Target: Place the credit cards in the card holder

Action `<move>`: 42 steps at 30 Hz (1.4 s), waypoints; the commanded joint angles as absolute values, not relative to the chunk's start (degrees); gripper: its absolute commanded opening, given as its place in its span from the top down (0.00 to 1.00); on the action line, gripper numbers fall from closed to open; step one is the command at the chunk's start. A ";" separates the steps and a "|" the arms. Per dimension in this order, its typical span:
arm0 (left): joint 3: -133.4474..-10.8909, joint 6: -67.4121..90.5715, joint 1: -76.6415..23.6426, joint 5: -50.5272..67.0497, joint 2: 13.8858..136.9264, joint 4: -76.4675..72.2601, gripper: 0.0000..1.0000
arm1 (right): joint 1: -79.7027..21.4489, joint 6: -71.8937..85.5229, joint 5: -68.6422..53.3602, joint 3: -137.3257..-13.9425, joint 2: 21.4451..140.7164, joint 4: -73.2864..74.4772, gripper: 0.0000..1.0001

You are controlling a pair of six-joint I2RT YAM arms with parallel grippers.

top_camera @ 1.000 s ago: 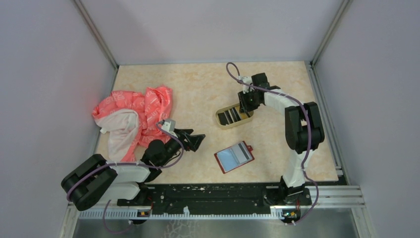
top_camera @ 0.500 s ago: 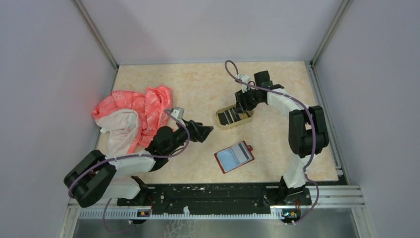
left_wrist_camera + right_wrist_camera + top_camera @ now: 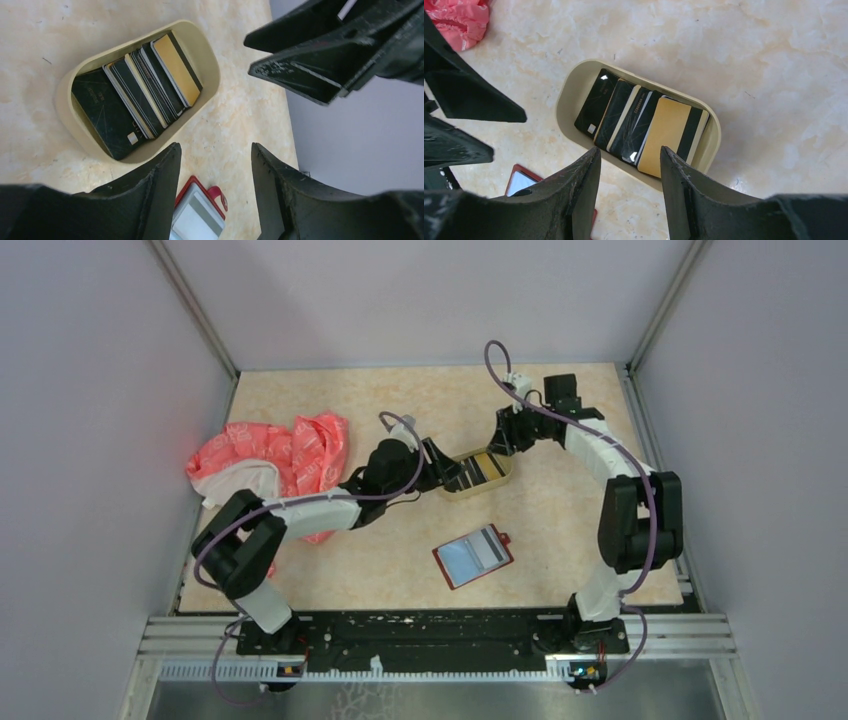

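Several credit cards [image 3: 478, 470], dark ones with pale stripes and a gold one [image 3: 666, 131], stand fanned in an oval tan tray [image 3: 506, 477]. The red card holder [image 3: 473, 557] lies flat nearer the bases, with a light-blue card and a grey one showing in it. My left gripper [image 3: 441, 476] is at the tray's left end, open and empty. In its own view the left gripper [image 3: 215, 148] hangs over bare table between the tray [image 3: 210, 65] and the card holder [image 3: 200, 215]. My right gripper [image 3: 503, 436] hovers just behind the tray, open and empty, and in its wrist view the right gripper [image 3: 630, 150] is above the tray's near rim [image 3: 569, 90].
A crumpled pink cloth [image 3: 270, 475] lies at the table's left side, behind the left forearm. Grey walls and metal posts close in the table on three sides. A black rail [image 3: 430, 625] with the arm bases runs along the near edge.
My left arm has swung from the near left up to the tray's left end, and its jaws have narrowed. My right gripper has lifted almost straight up off the tray, opening a little.
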State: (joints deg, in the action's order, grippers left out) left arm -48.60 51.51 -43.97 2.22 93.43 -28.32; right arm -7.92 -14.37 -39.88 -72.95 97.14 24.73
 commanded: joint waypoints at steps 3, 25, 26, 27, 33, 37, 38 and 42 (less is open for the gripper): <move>-57.72 55.99 -43.23 0.53 101.88 -21.86 0.36 | -6.77 -13.08 -41.21 -72.78 94.95 22.72 0.53; -76.50 63.31 -42.67 -8.09 114.25 1.82 0.20 | -6.51 -12.31 -40.98 -71.89 93.35 21.39 0.53; -76.86 63.40 -42.71 -8.09 114.56 2.06 0.20 | -6.48 -12.26 -40.99 -71.88 93.30 21.34 0.53; -77.42 63.75 -42.74 -8.20 114.87 2.66 0.18 | -6.44 -12.22 -41.09 -71.82 93.22 21.30 0.53; -81.12 65.05 -42.90 -8.33 117.66 6.03 0.13 | -6.17 -12.06 -41.38 -71.74 92.97 21.23 0.53; -83.07 65.92 -43.17 -8.77 119.10 7.95 0.13 | -6.06 -11.98 -41.72 -71.63 92.66 21.17 0.53; -83.53 66.16 -43.22 -9.04 119.39 8.52 0.13 | -6.05 -11.96 -41.74 -71.63 92.57 21.06 0.53; -85.13 66.88 -43.59 -9.86 120.52 10.21 0.12 | -5.89 -11.78 -42.21 -71.46 92.22 20.82 0.53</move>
State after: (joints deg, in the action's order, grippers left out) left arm -82.83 64.84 -43.05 -7.79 118.72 5.82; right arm -6.55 -12.21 -40.45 -71.64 95.42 23.05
